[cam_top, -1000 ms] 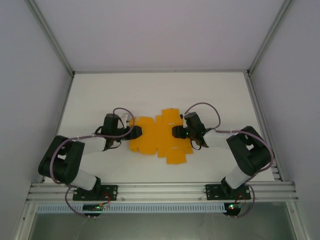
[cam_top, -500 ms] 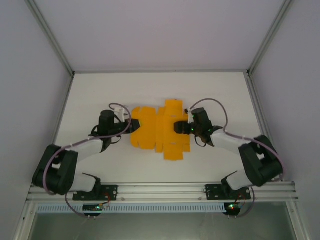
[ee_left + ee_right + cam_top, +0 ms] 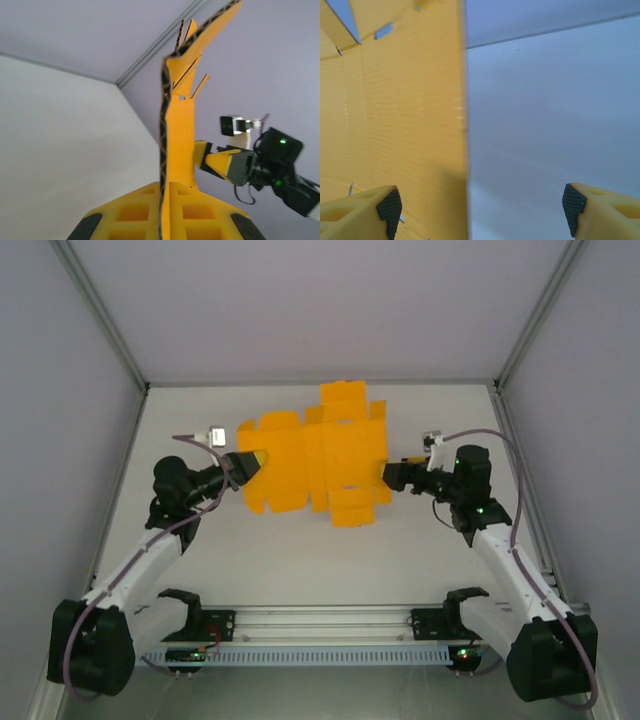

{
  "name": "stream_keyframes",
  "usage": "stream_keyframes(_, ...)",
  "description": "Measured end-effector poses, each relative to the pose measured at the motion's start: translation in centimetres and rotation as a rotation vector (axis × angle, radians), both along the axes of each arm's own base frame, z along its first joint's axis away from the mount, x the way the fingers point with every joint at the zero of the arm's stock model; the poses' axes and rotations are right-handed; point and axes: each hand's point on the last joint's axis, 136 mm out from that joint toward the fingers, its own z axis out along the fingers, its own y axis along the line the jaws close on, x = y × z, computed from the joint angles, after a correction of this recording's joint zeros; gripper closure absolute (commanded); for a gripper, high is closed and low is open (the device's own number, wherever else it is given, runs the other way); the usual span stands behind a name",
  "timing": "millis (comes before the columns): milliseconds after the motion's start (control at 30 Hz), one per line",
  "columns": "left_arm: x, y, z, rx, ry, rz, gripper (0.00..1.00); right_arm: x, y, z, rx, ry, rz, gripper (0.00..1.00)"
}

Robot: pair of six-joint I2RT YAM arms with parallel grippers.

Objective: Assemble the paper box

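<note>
Gripping flat paper box (image 3: 320,455) by its left edge in clenched left end effector (image 3: 250,462), sheet up off tabletop (image 3: 300,560), long axis running sideways toward released right end effector (image 3: 392,474), spread jaws straddling the right edge.

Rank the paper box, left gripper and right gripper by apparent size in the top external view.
1. paper box: by far the largest.
2. left gripper and right gripper: they look alike in size, so no ranking between them.
</note>
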Motion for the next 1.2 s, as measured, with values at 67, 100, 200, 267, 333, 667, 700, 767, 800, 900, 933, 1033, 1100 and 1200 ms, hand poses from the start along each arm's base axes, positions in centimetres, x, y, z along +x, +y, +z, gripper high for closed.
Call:
stream_keyframes(67,-0.8,0.1,1.1,-0.011,-0.031,-0.007,1.00,-0.4,0.4,0.9,0.049,-0.007,0.046,0.26)
stream_keyframes(100,-1.1,0.2,1.5,-0.015,-0.042,-0.009,1.00,-0.6,0.8,1.4,0.075,-0.010,0.073,0.32)
stream_keyframes(200,-1.7,0.3,2.3,-0.024,-0.067,-0.011,1.00,-1.0,1.8,2.5,0.143,-0.012,0.150,0.56)
stream_keyframes(267,-1.8,0.3,2.4,-0.024,-0.068,-0.011,1.00,-1.1,2.4,3.0,0.180,-0.009,0.194,0.68)
stream_keyframes(333,-1.9,0.3,2.3,-0.023,-0.064,-0.010,1.00,-1.2,2.7,3.4,0.205,-0.014,0.223,0.83)
stream_keyframes(667,0.5,2.2,-0.5,0.104,0.040,0.171,0.00,-1.2,3.4,3.2,0.182,0.000,0.242,1.00)
stream_keyframes(700,1.0,2.8,-1.0,0.137,0.064,0.222,0.00,-1.0,3.5,2.8,0.156,0.011,0.232,1.00)
stream_keyframes(767,2.0,4.4,-2.7,0.212,0.125,0.332,0.00,-0.5,3.8,1.6,0.104,0.036,0.215,1.00)
stream_keyframes(800,2.4,5.3,-3.8,0.256,0.159,0.385,0.00,-0.2,3.9,0.8,0.081,0.052,0.208,1.00)
stream_keyframes(900,2.6,7.8,-7.5,0.388,0.272,0.510,0.00,0.7,4.1,-3.1,0.007,0.145,0.180,1.00)
stream_keyframes(933,2.5,8.6,-8.9,0.436,0.313,0.543,0.00,1.0,4.1,-4.8,-0.022,0.187,0.168,1.00)
stream_keyframes(1033,2.0,9.9,-11.3,0.526,0.385,0.585,0.00,1.7,3.8,-9.1,-0.135,0.272,0.142,1.00)
stream_keyframes(1100,1.8,10.1,-12.1,0.556,0.406,0.583,0.00,2.0,3.8,-11.1,-0.241,0.287,0.140,1.00)
stream_keyframes(1200,1.8,9.9,-12.9,0.576,0.423,0.563,0.01,2.8,4.6,-12.4,-0.445,0.205,0.153,1.00)
